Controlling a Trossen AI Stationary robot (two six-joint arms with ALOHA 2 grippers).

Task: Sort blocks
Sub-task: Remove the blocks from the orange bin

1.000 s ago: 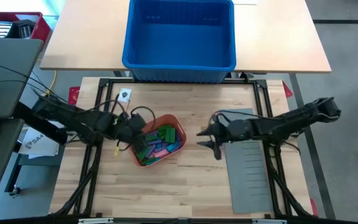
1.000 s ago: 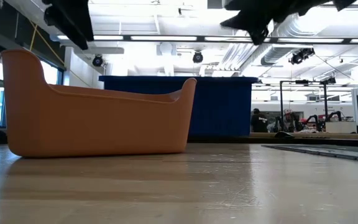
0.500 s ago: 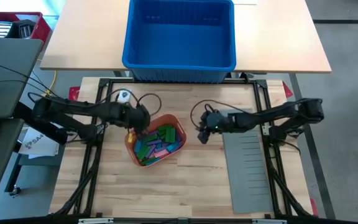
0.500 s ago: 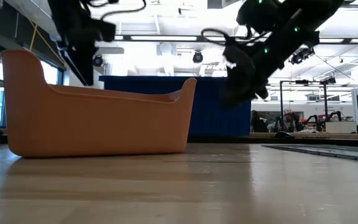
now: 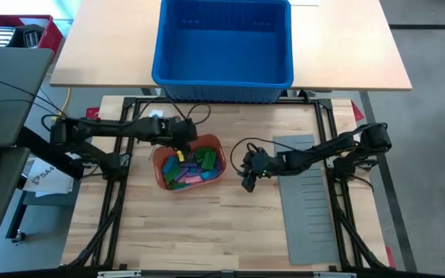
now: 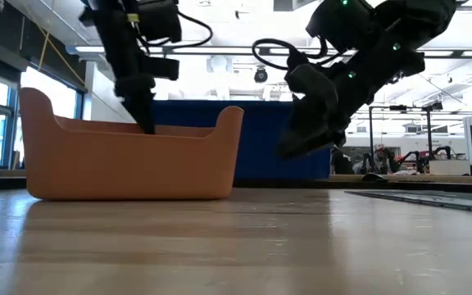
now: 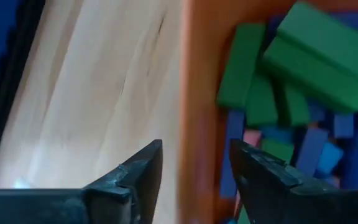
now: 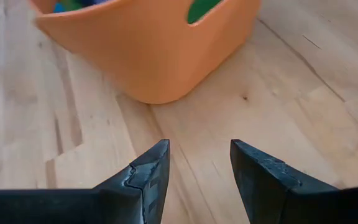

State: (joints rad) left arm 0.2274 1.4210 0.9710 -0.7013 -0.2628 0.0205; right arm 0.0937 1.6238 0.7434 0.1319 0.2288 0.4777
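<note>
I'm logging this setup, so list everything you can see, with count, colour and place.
tray: one, orange-red, table centre-left
blocks: many, green, pink, purple, blue, piled in tray
divider sheet: one, grey, table right
bin: one, blue, far side table
crate: one, red, far left corner
table: one, light wood
left gripper: dark, open, fingers astride the tray's wall
right gripper: dark, open, above bare wood right of tray
</note>
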